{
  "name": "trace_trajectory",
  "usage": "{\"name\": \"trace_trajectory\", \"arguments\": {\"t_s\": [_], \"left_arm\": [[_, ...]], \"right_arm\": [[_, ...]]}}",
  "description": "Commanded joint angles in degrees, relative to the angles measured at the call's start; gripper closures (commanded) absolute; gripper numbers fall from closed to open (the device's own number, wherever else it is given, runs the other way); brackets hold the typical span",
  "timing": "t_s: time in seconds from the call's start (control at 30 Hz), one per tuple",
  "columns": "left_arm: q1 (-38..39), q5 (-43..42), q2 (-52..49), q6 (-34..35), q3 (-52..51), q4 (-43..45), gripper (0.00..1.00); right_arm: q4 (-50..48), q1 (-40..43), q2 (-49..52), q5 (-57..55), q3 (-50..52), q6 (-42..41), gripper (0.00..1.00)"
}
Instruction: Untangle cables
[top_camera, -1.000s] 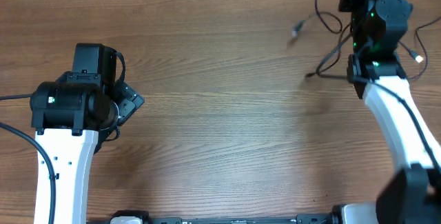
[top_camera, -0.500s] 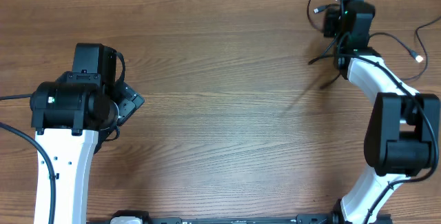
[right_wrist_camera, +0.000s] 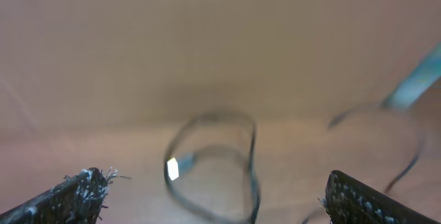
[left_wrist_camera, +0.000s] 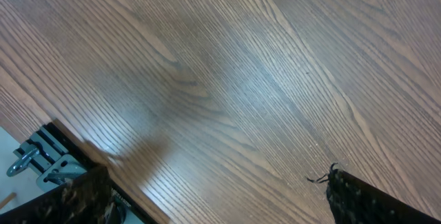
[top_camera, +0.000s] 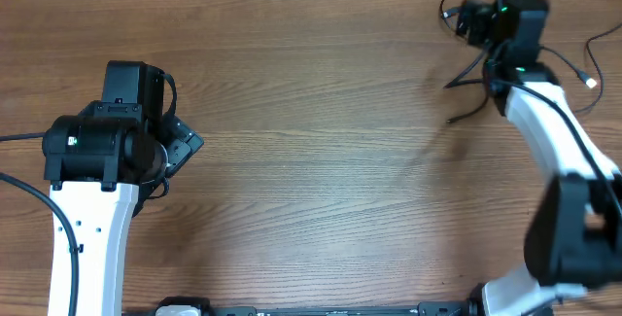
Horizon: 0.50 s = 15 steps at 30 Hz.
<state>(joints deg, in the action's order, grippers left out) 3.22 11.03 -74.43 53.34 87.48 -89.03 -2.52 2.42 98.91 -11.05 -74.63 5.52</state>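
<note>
Step in hand: between grasps on the cables (top_camera: 486,63); nothing held by either arm, so judged a release-and-reposition stage, untangling not yet finished.
Cables: thin black strands at the far right corner of the table (top_camera: 311,141), looping around and under the right arm; one loop with a silvery plug (right_wrist_camera: 172,169) in the right wrist view (blurred, so crossings cannot be told); a pale-tipped end (top_camera: 590,82) off to the right.
Right gripper (right_wrist_camera: 213,189): spread wide, empty; both fingertips at the lower corners of its view, loop lying between them but below, apart.
Left gripper (left_wrist_camera: 213,189): spread wide, empty; only bare wood beneath.
Right arm pose: stretched to the far edge, wrist over the strands.
Left arm pose: folded near the left edge, well apart from the cables.
Next move: probably lower onto one strand near a plug, pinch, draw it clear of the other.
</note>
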Motion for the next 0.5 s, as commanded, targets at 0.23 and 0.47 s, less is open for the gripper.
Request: {"name": "trace_trajectory", "arguments": {"t_s": [0.23, 0.47], "left_arm": [[-0.3, 1.0, -0.2, -1.0, 0.7, -0.1, 0.00], [-0.3, 1.0, -0.2, -1.0, 0.7, -0.1, 0.00]], "right_arm": [[21.4, -0.2, -27.8, -0.9, -1.5, -1.0, 0.00], [39.7, -0.2, -45.4, -0.9, -1.5, -1.0, 0.00]]}}
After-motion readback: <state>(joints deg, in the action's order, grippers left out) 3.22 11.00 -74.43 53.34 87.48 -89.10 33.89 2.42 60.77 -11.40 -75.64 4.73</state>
